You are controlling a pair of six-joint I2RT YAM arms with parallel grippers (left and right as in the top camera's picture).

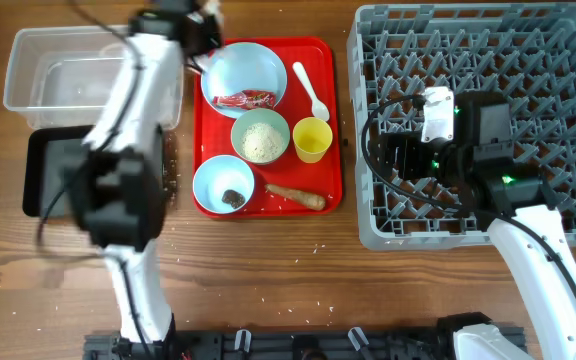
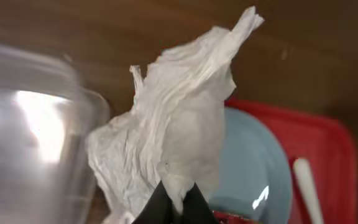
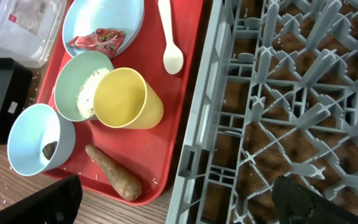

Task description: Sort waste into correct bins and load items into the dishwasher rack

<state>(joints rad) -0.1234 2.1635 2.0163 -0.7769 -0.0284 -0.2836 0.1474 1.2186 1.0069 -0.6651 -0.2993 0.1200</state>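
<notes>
Crumpled white tissue point(image 2: 173, 124) aloft and upright, between clear tub point(image 2: 30, 137) and pale plate point(image 2: 250, 162) with red wrapper point(image 1: 244, 99)

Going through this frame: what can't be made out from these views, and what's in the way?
Overhead: the blurred left arm covers most of the black tray; its contents are hidden.
Left wrist: the crumpled white tissue fills the view, hiding part of the plate; the clear tub is blurred.
Overhead: the dark lump in the blue bowl is too small to identify.
</notes>
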